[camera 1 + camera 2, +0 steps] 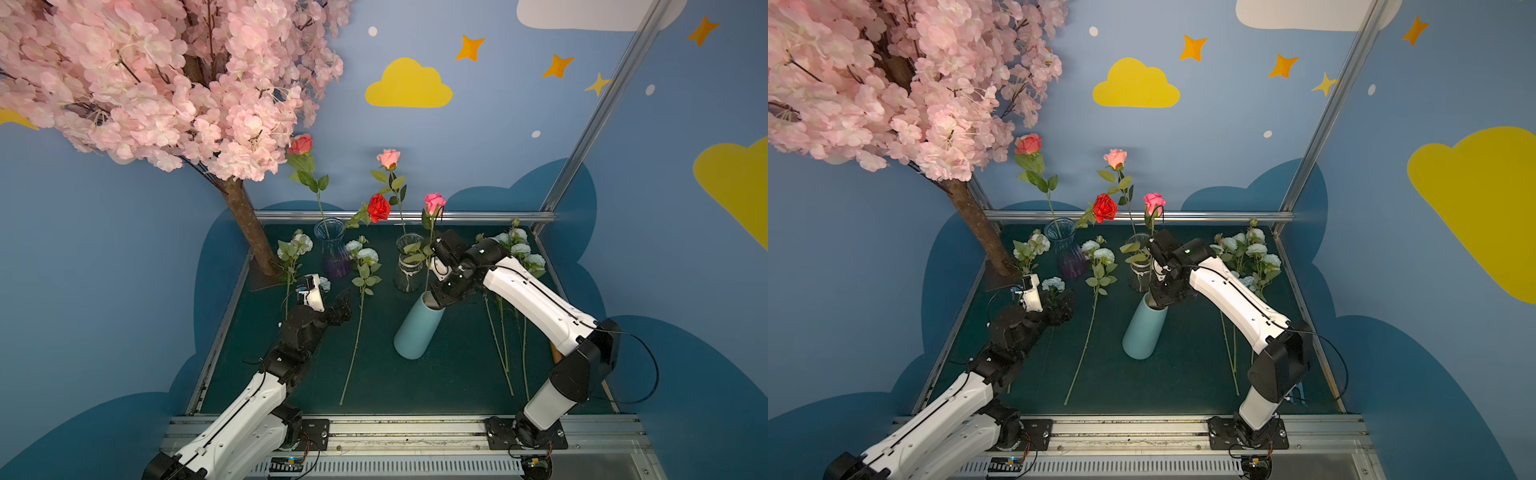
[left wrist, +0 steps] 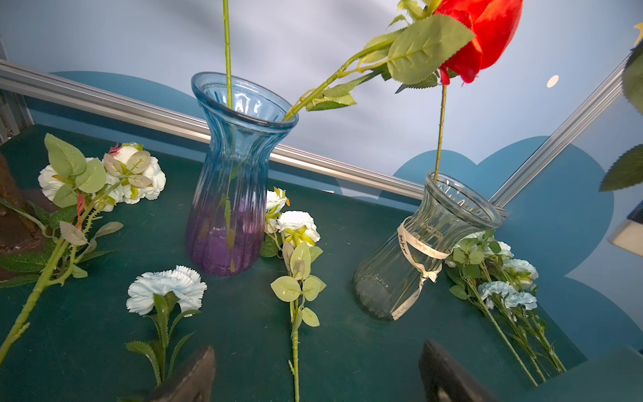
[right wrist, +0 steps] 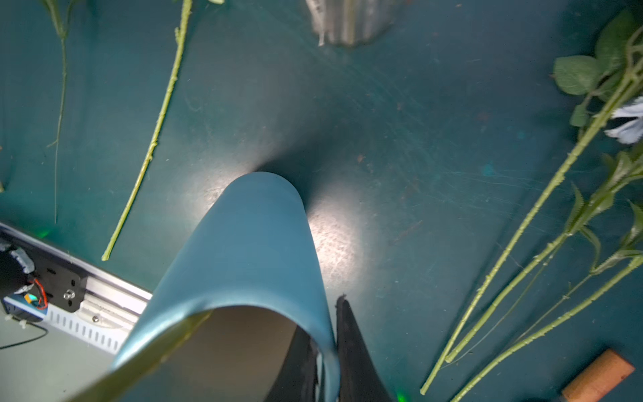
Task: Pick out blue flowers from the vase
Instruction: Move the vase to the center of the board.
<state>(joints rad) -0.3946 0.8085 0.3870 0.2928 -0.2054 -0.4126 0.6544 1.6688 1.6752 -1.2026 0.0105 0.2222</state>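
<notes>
Three vases stand on my green bench: a blue-and-purple glass vase, a clear glass vase with a ribbon at its neck, and a tall pale-blue vase nearest me. My right gripper has its jaws clenched on the rim of the pale-blue vase, one finger inside the wall and one outside, as the right wrist view shows. A pink rose stands in that vase, its stem crossing the mouth. My left gripper hangs low over the bench with its jaws released and wide apart, holding nothing.

I see the blue flowers already lying flat on the bench, none in a vase. One cluster lies near the tree trunk, a single bloom lies just ahead of the left jaws, and a long-stemmed cluster lies between the two glass vases. A bunch of them lies beyond the right arm, stems pointing toward me.

Coral and red roses stand in the blue-and-purple vase; a peach rose stands in the clear one.
</notes>
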